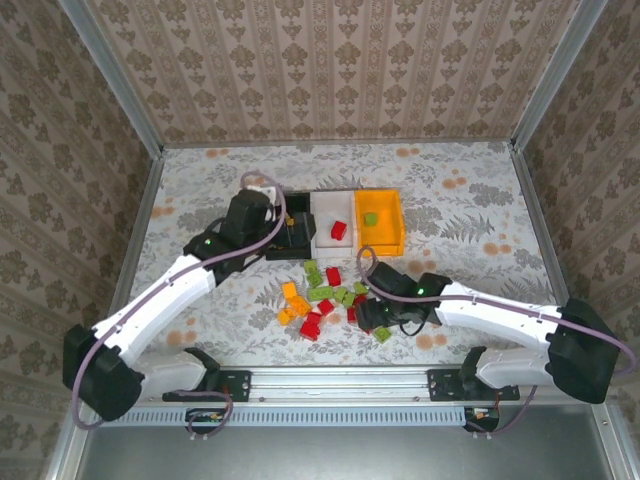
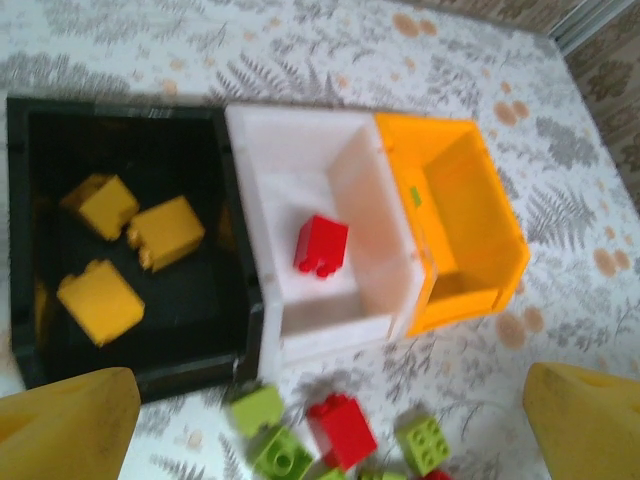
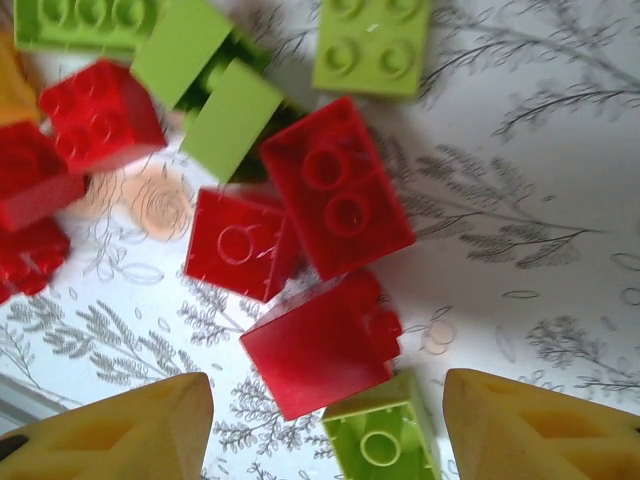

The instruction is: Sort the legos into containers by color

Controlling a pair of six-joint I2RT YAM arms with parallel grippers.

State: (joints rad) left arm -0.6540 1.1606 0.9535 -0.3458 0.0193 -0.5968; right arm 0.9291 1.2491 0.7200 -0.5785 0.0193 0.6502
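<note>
Probably a lab test cell: aluminium frame posts [image 1: 112,80] boxing wallpaper-patterned panels [image 1: 330,65] round a table [image 1: 470,200]

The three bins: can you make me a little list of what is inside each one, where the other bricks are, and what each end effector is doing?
black bin: three orange-yellow bricks
white bin: one red brick
orange-yellow bin: one light green brick
loose bricks: red, light green and orange-yellow, heaped on the table in front of the bins
left end effector: open, above the bins
right end effector: open, low over the loose bricks
</note>
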